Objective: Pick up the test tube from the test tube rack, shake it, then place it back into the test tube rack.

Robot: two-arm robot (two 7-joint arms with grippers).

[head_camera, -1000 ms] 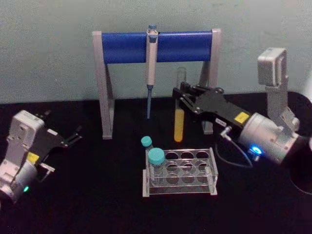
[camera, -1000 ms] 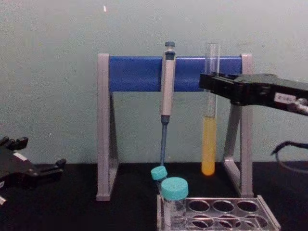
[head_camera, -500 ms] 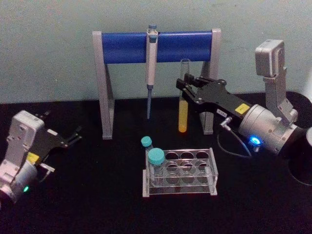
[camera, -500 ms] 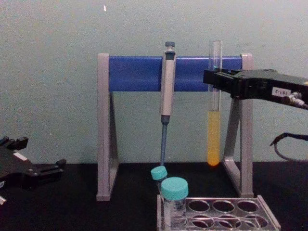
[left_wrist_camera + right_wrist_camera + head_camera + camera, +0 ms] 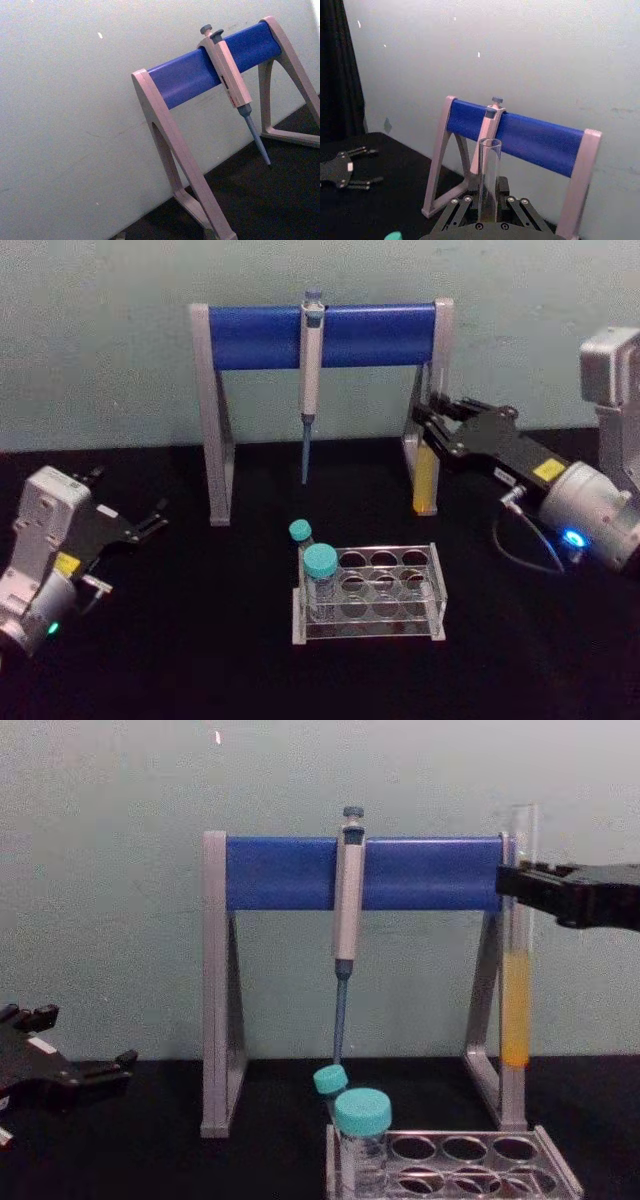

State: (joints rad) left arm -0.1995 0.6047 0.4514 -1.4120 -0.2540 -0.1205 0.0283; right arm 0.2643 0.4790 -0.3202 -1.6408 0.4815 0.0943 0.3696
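Right gripper (image 5: 432, 427) is clamped on the test tube (image 5: 425, 478), pinching the clear glass above the liquid line. The wrist view shows the tube (image 5: 489, 176) standing between the fingers, with its rim above them.

Tube axis is vertical and we see no lean in the chest view (image 5: 516, 970). The open mouth points up and the rounded end points down, with yellow-orange liquid in the lower part. It hangs out of the test tube rack (image 5: 375, 632), behind it and to its right. From both head and chest it lines up with the right leg of the pipette stand (image 5: 255, 337).

Left gripper (image 5: 152, 519) sits low on the left over the black table (image 5: 200, 670), fingers spread, holding nothing.

Counts:
- We count one uncapped test tube.
- There is one rack.
- Two teal-capped tubes stand at the rack's left end, the front one (image 5: 321, 562) and the one behind it (image 5: 300, 531).
- One pipette (image 5: 311, 370) hangs tip-down from the blue bar.
- There is one stand.
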